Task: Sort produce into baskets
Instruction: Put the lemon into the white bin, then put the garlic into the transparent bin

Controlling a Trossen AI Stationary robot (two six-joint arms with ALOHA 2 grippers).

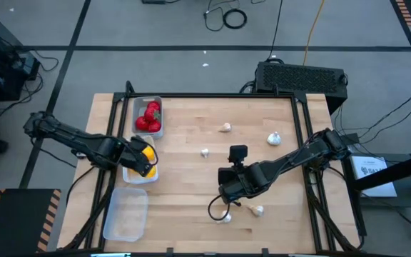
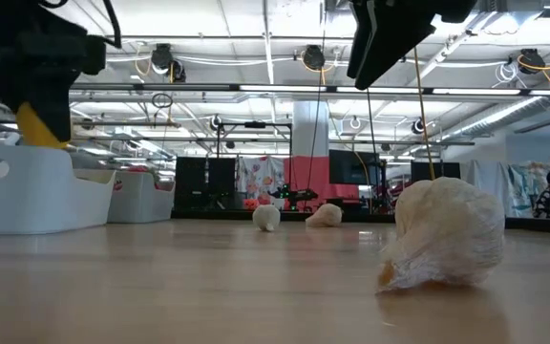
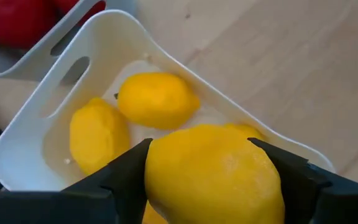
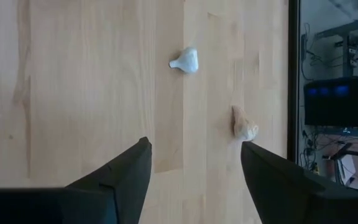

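Note:
Three pale trays line the table's left edge. The far tray [image 1: 138, 107] holds red pieces [image 1: 150, 118], the middle tray [image 3: 98, 37] holds yellow oval pieces [image 3: 157, 99], and the near tray [image 1: 127, 214] has nothing showing in it. My left gripper [image 1: 143, 158] hangs over the middle tray, shut on another yellow piece [image 3: 213, 158]. My right gripper [image 1: 227, 194] stands open above the table's near middle, with nothing between its fingers. Two whitish garlic bulbs [image 1: 224, 216], [image 1: 256, 210] lie on the wood just beside it. My left gripper pinches the yellow piece by its two opposite sides [image 3: 160, 168], one finger [image 3: 126, 174] on each flank. The fingers come steeply down from above. The piece hangs clear above the middle tray, and its lower end [image 2: 41, 124] sticks out below the fingers.
More garlic bulbs lie loose on the bare wood toward the far side [image 1: 225, 127], [image 1: 273, 138], [image 1: 205, 152]. A black frame [image 1: 212, 95] runs round the table's edges. In the low view a large bulb [image 2: 447, 234] sits close to the camera.

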